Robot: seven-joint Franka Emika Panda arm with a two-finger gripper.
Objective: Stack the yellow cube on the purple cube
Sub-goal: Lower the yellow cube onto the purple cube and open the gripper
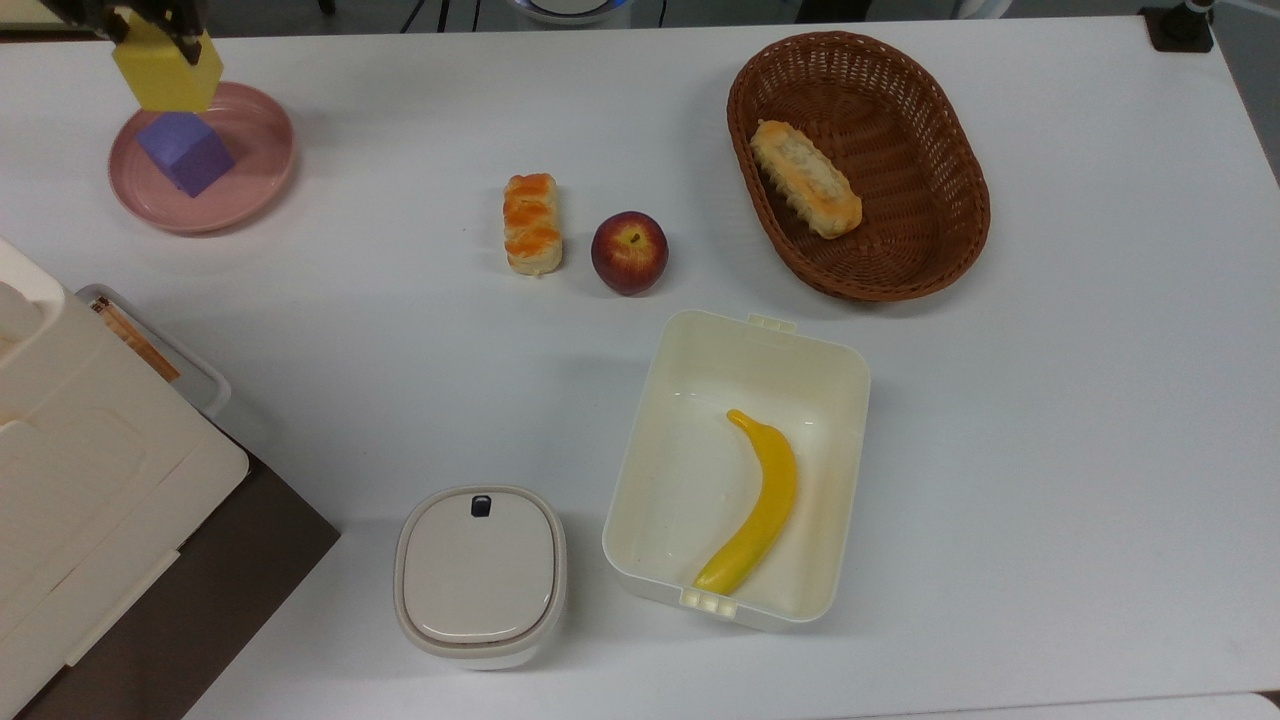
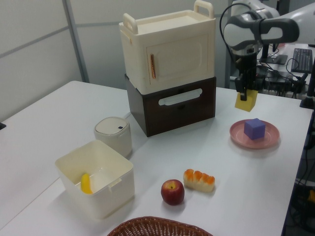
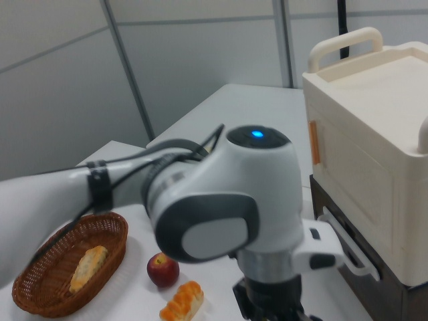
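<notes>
Seemingly unmarked, the yellow cube (image 2: 246, 100) hangs clamped in the gripper (image 2: 243, 93) above the purple cube (image 2: 254, 128).

Large white matte table (image 1: 1050, 420), even overhead light, soft shadows. Behind it in the left view, pale grey wall panels (image 2: 34, 44) with a grey metal upright (image 2: 76, 42) between them (same panelling in the right view (image 3: 194, 73)). At the table's far side, a cream plastic cabinet with two loop handles (image 2: 170, 51) sits on a dark brown drawer box (image 2: 172, 105). At the left view's right edge, a cluttered desk with a dark keyboard (image 2: 304, 60) and cables.
</notes>
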